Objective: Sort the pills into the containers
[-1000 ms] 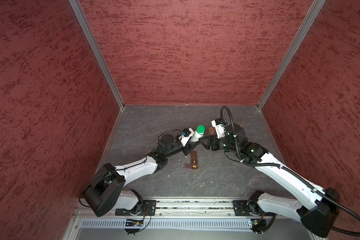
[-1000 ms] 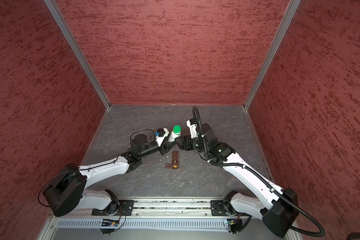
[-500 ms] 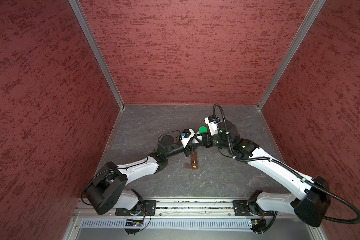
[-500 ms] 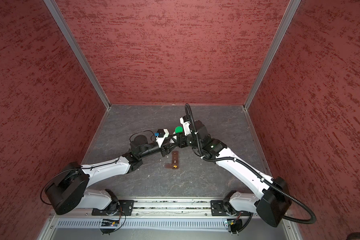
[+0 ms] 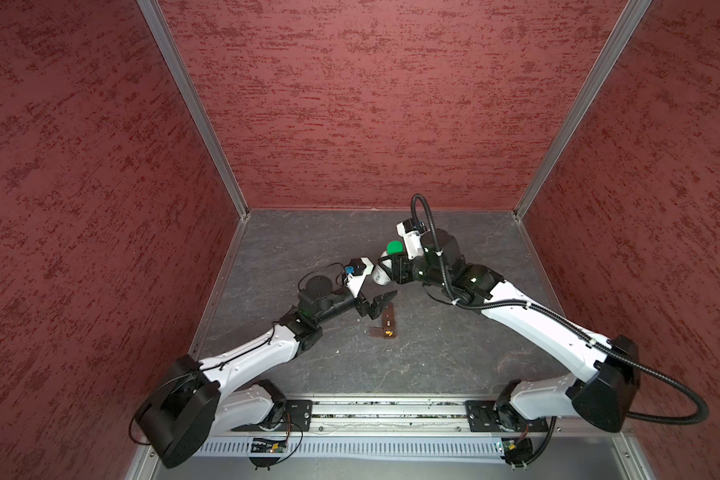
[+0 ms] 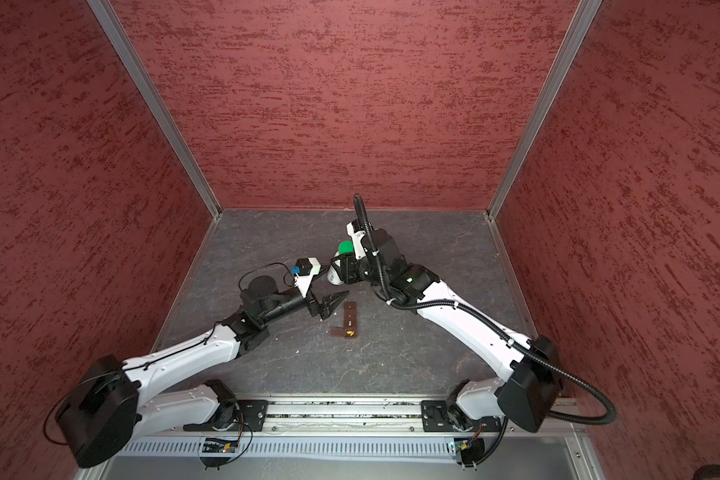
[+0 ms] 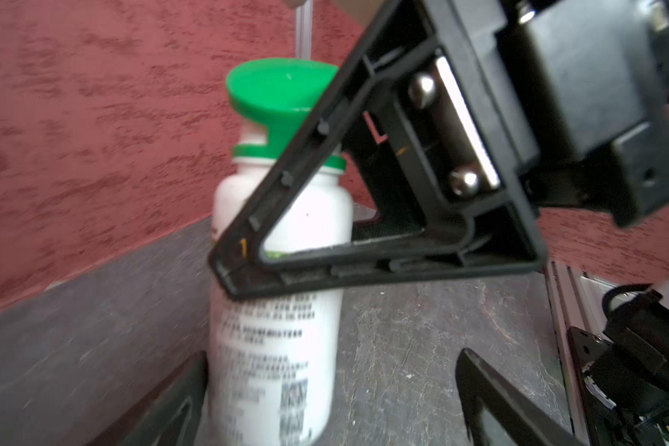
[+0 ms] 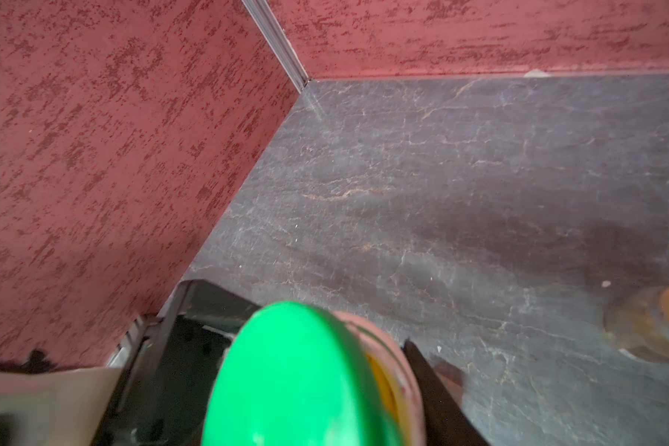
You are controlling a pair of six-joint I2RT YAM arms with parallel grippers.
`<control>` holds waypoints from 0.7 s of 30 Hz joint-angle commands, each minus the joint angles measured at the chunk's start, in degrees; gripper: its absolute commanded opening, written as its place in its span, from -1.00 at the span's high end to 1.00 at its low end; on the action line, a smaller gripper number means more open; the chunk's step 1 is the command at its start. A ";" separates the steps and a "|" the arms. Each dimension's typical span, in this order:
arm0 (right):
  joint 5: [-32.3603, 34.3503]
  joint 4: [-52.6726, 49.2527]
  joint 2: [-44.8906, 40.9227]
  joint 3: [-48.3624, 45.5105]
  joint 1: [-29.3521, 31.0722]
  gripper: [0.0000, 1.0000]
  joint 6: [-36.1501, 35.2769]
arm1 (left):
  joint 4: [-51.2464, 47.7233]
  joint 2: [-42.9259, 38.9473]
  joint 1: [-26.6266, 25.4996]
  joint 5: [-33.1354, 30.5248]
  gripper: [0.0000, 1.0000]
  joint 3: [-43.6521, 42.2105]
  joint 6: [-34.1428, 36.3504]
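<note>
The right gripper (image 5: 388,270) clamps the white pill bottle (image 7: 279,328) below its green cap (image 5: 394,248), mid-table. The left gripper (image 5: 381,305) gapes empty just beside it. The step looks like taking sole hold, so the left arm should draw straight clear without brushing the bottle. The brown pill tray (image 5: 387,322) lies near; bare table (image 5: 308,237) stretches toward the far wall.

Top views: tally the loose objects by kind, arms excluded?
white plastic pill bottle with green cap: 1
brown plastic strip pill container: 1
yellow pill, lying in that container: 1
Total: 3
</note>
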 commanded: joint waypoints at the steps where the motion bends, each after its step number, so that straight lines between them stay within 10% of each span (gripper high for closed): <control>1: 8.30 -1.09 5.07 5.11 0.88 0.47 -1.22 | -20.57 -8.53 0.79 -12.07 -0.99 0.72 -5.50; 10: 18.73 1.30 23.75 17.60 5.01 0.47 -0.59 | -45.09 -35.09 1.91 -32.61 -0.71 -1.38 -16.11; 21: 22.74 5.93 39.25 23.10 7.50 0.46 1.28 | -57.74 -34.14 9.18 -29.80 -0.43 4.86 -26.21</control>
